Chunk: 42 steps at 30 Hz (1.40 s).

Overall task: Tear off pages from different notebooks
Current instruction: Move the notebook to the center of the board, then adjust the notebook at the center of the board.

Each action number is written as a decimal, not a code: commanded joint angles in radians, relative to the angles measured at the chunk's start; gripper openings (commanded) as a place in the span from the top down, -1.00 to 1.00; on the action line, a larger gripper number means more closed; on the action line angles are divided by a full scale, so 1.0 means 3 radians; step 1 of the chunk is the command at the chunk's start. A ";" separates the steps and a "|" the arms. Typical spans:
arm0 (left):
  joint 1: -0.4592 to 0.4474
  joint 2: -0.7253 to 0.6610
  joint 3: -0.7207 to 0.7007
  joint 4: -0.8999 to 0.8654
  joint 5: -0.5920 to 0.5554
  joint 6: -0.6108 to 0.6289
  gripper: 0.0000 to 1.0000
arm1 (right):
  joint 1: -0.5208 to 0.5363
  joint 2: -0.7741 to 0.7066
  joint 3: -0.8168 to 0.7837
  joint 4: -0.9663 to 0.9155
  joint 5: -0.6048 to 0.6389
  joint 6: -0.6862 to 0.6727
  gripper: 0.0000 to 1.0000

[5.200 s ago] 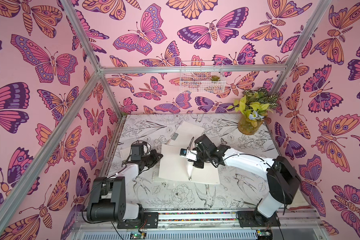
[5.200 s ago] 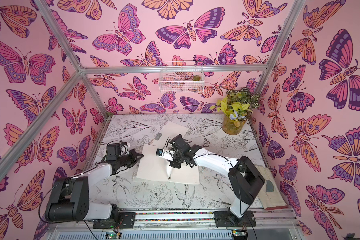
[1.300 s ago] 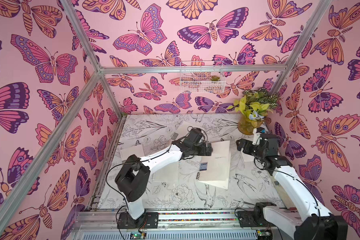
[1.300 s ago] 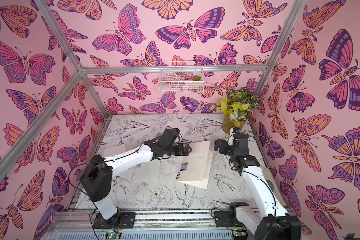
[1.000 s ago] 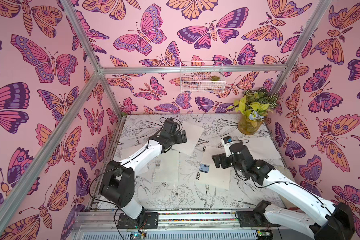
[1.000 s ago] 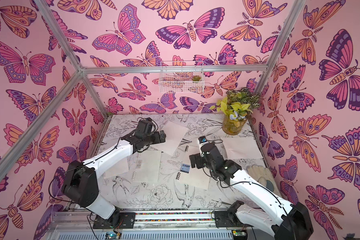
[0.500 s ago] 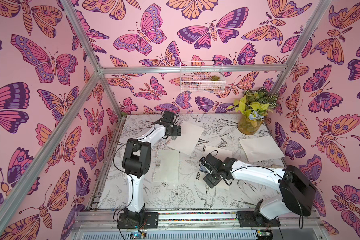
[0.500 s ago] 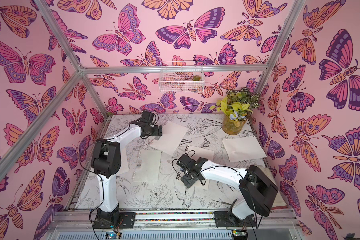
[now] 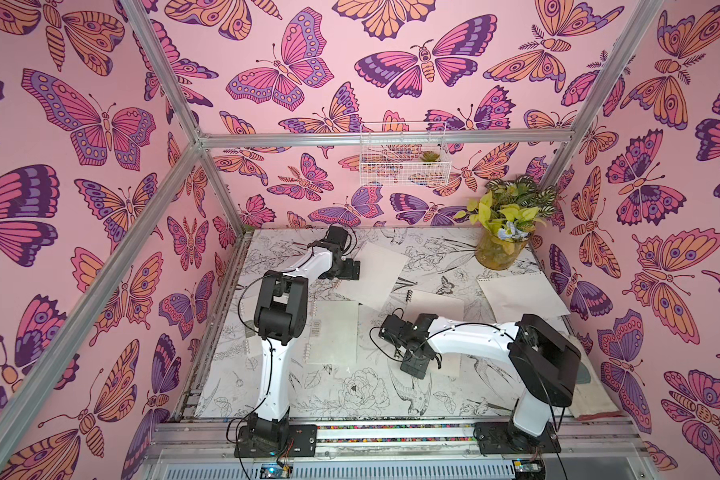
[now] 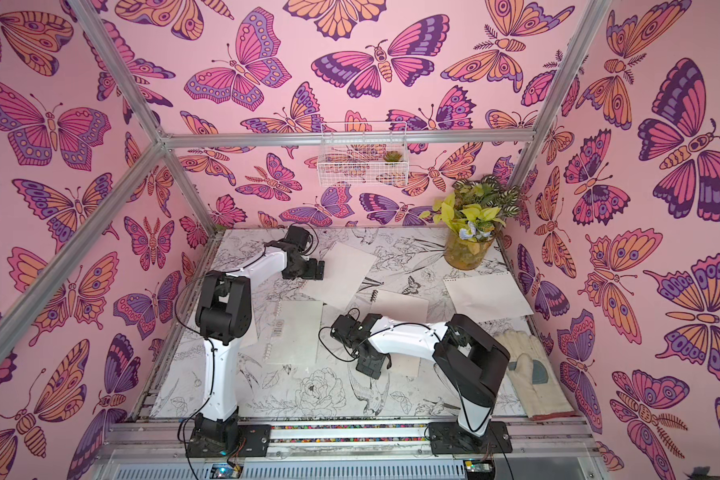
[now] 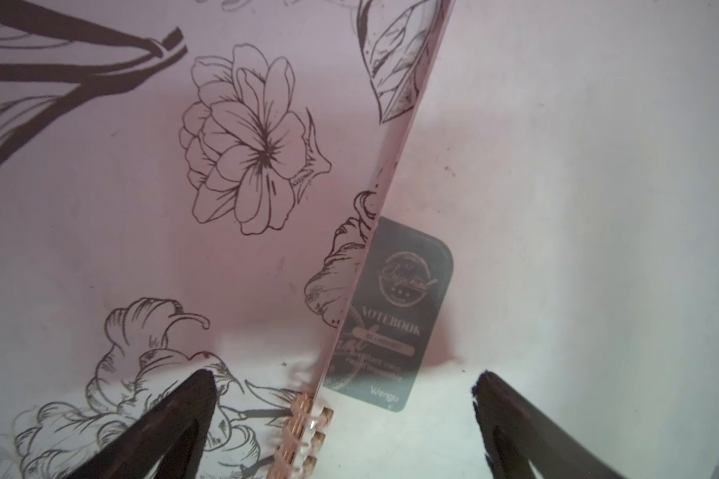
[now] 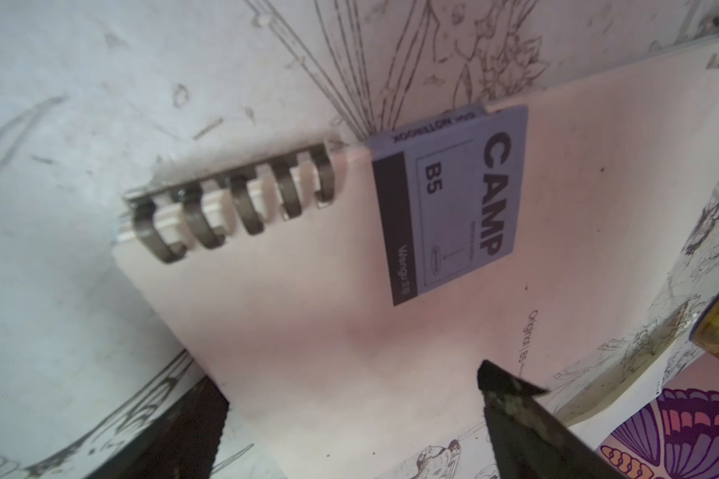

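Four notebooks lie on the table in both top views. My left gripper [image 9: 348,269] [image 11: 342,375] is open at the coil corner of the tilted back notebook [image 9: 373,276] [image 10: 341,276]; its pale coils [image 11: 304,419] and grey label [image 11: 395,315] sit between the fingers. My right gripper [image 9: 414,365] [image 12: 345,377] is open low over the CAMP notebook [image 9: 437,303] [image 12: 349,311] with black coils [image 12: 241,203]; one corner lies between the fingers. A third notebook [image 9: 335,332] lies flat mid-left. A loose page [image 9: 520,297] [image 10: 485,297] rests at the right.
A glass vase with a plant [image 9: 501,249] stands at the back right, next to the loose page. A wire basket [image 9: 404,153] hangs on the back wall. A cream glove [image 10: 533,374] lies at the right edge. Metal frame posts line the table's sides.
My right gripper moved back toward its base and right to the CAMP notebook's near end, its arm folding. The left arm's elbow moved forward while its gripper went to the back notebook. Both opened.
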 commanded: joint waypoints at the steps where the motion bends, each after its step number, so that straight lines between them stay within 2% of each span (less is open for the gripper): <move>1: 0.0016 0.0102 0.0048 -0.0140 0.0078 0.0101 -0.99 | -0.0249 0.0044 -0.0219 0.0280 -0.0019 -0.0472 -0.99; 6: 0.0017 0.0054 0.0036 -0.0197 0.0115 0.0099 -0.98 | -0.0717 0.0192 -0.0156 0.0778 -0.0458 -0.0858 -0.98; 9: 0.0016 0.0004 0.0038 -0.0221 0.0115 0.0077 -0.98 | -0.0884 0.0440 0.0147 0.0902 -0.0467 -0.0945 -0.96; 11: 0.0015 -0.0036 0.0031 -0.0234 0.0128 0.0077 -0.97 | -0.0915 0.0565 0.0459 0.0750 -0.0400 -0.0847 -0.96; 13: 0.0016 -0.0096 0.0013 -0.0253 0.0102 0.0083 -0.97 | -0.0916 0.0512 0.0741 0.0541 -0.0421 -0.0556 -0.94; 15: 0.0022 -0.0154 -0.0029 -0.0256 0.0080 0.0080 -0.97 | -0.0923 0.0261 0.0748 0.0564 -0.0491 -0.0175 -1.00; 18: 0.0019 -0.0211 -0.0066 -0.0247 0.0080 0.0049 -0.97 | -0.1057 -0.0284 0.0333 0.0935 -0.0649 0.0615 -0.98; 21: 0.0022 -0.0211 -0.0069 -0.0236 0.0132 0.0037 -0.97 | -0.1401 -0.0807 -0.0264 0.1390 -0.0905 0.1369 -0.98; 24: 0.0022 -0.0204 -0.0061 -0.0222 0.0148 0.0025 -0.97 | -0.1780 -0.1065 -0.0711 0.1606 -0.0995 0.1777 -0.96; 27: 0.0022 -0.0204 -0.0066 -0.0215 0.0153 0.0032 -0.96 | -0.1953 -0.1051 -0.0895 0.1659 -0.0885 0.1910 -0.91; 35: 0.0022 -0.0170 -0.0045 -0.0135 0.0194 0.0054 -0.96 | -0.2137 -0.0556 -0.0856 0.1969 -0.1104 0.2117 -0.83; 39: 0.0022 -0.0158 -0.0010 -0.0138 0.0147 0.0057 -0.96 | -0.2161 -0.0480 -0.0929 0.1974 -0.0899 0.2323 -0.99; 42: 0.0021 -0.0166 -0.0010 -0.0135 0.0098 0.0064 -0.96 | -0.2166 -0.0536 -0.1002 0.1988 -0.0795 0.2372 -1.00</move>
